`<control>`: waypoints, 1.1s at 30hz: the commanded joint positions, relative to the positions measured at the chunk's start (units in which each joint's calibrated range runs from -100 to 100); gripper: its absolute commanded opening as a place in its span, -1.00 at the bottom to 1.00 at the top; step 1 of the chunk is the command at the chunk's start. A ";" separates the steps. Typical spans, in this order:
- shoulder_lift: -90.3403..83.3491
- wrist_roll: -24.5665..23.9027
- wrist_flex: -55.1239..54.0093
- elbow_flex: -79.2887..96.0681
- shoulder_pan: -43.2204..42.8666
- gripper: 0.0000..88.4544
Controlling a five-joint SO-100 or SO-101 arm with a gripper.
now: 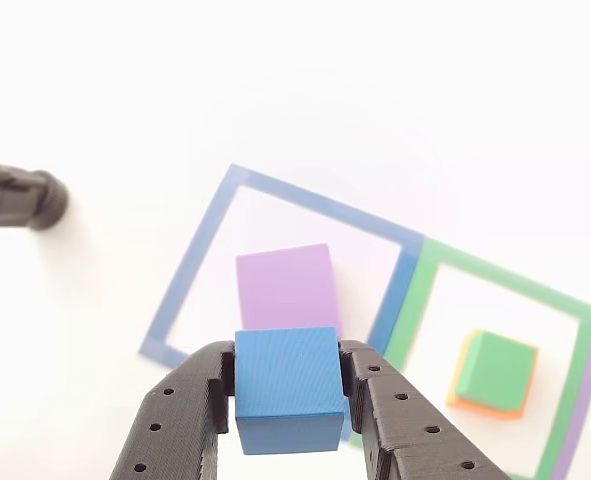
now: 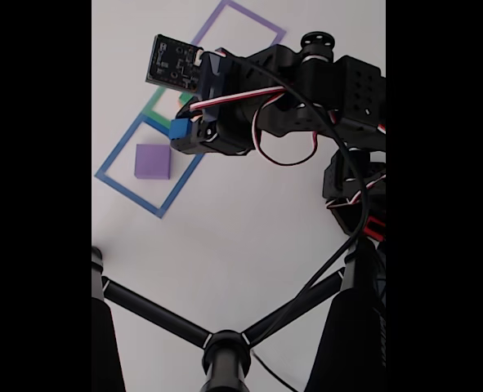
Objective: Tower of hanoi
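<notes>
Close hand-mounted view and high fixed view behind arm, sharing purple block.

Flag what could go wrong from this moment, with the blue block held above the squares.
The gripper holds the blue block by its sides, not yet over the purple block; released off-centre, it might tip off. The green block already sits skewed on the orange block, so a bump there could topple that stack.

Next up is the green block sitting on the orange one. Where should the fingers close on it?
Grip the green block on two opposite flat side faces, coming straight down from above. It sits on the wider orange block, so stay above that rim. The gripper currently holds the blue block.
</notes>
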 commanded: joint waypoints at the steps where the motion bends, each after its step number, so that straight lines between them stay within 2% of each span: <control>1: -2.16 0.59 -17.52 12.74 0.99 -0.93; 10: 5.51 0.59 -56.87 36.46 0.12 -0.93; 14: 12.21 0.59 -70.24 41.01 0.12 -0.93; 23: 27.71 0.59 -88.78 41.37 -0.26 -0.92; 33: 37.40 0.59 -97.44 38.74 -1.51 -0.92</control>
